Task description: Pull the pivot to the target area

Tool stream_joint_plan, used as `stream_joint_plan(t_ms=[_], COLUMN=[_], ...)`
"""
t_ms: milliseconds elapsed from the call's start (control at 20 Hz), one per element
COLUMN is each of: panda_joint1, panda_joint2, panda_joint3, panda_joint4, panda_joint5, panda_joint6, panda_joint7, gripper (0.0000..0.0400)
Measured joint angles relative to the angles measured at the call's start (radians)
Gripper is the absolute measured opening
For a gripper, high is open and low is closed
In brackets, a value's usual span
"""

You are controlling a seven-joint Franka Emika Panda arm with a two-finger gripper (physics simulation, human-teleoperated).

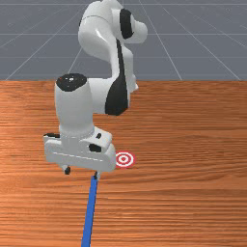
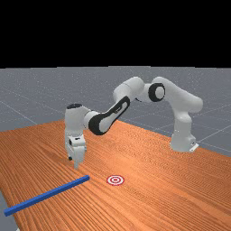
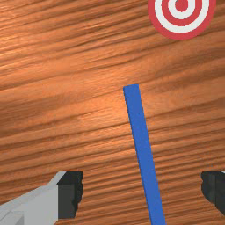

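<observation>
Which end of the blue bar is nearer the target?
The end at the far view's right. It lies near the red-and-white target; the other end is well away, at the far view's left.
</observation>
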Motion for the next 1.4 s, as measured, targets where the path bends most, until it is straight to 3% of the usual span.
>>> stream_joint_plan(t_ms=[50, 100, 150, 200, 400, 700, 750, 950, 1100, 1150, 1400], panda_joint1=[0.012, 0.013, 0.025, 0.018, 0.021, 0.063, 0.043, 0.02, 0.038, 0.056, 0.083], panda_joint2=[-0.007, -0.07, -0.047, -0.023, -0.026, -0.018, -0.009, 0.041, 0.06, 0.057, 0.202], panda_joint3=[-0.003, -0.014, -0.015, 0.014, 0.056, 0.027, 0.063, 0.102, 0.07, 0.037, 0.025], panda_joint4=[-0.012, -0.162, -0.097, -0.046, -0.059, -0.08, -0.071, -0.037, -0.04, -0.072, 0.144], panda_joint5=[0.001, 0.003, 0.006, -0.008, -0.032, -0.026, 0.036, 0.072, 0.041, 0.007, 0.007], panda_joint6=[0.005, 0.203, 0.095, 0.03, 0.028, 0.067, 0.058, 0.067, 0.1, 0.172, 0.103], panda_joint7=[0.031, 0.128, 0.127, -0.014, -0.173, -0.01, 0.022, -0.018, 0.007, 0.038, 0.026], gripper=[0.04, 0.04, 0.04, 0.04, 0.04, 0.04, 0.04, 0.04, 0.04, 0.04, 0.0398])
